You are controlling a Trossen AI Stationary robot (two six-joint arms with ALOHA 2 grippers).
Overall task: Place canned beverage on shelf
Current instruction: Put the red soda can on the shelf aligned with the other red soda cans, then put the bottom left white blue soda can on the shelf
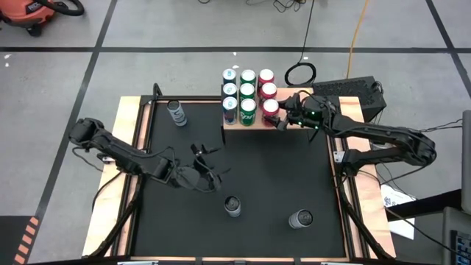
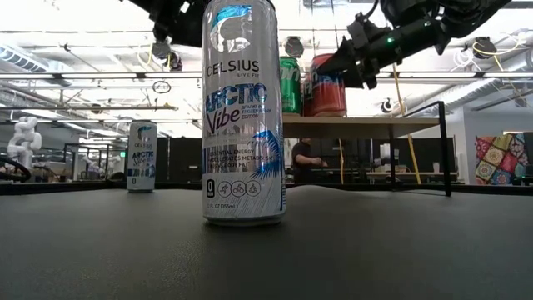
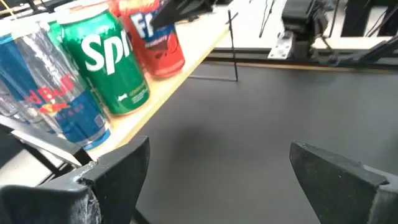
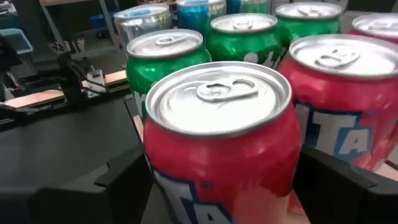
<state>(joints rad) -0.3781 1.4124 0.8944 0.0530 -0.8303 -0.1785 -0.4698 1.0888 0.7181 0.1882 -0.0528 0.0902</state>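
The shelf [image 1: 257,131], a light-wood board on thin black legs, stands at the table's far side and carries several upright cans in rows: blue, green and red. My right gripper [image 1: 280,115] reaches in level from the right. Its open fingers stand on either side of the nearest red can [image 4: 221,143], which stands upright near the board's middle. My left gripper [image 1: 207,157] hangs open over the black mat [image 1: 272,177] at left centre, nothing between its fingers [image 3: 118,180], facing the shelf [image 3: 186,68]. My right gripper has one finger [image 4: 124,183] on each side of the red can's wall [image 4: 168,186], coming level from the table's right. Whether either finger touches the wall, I cannot tell. The can stands upright on the shelf.
Three loose cans stand upright on the mat: a tall white-and-blue one near the front centre [image 1: 232,207] [image 2: 243,112], one at front right [image 1: 300,218], one at far left [image 1: 176,112] [image 2: 141,157]. Wooden rails [image 1: 132,147] border the mat. A person shows in the room beyond.
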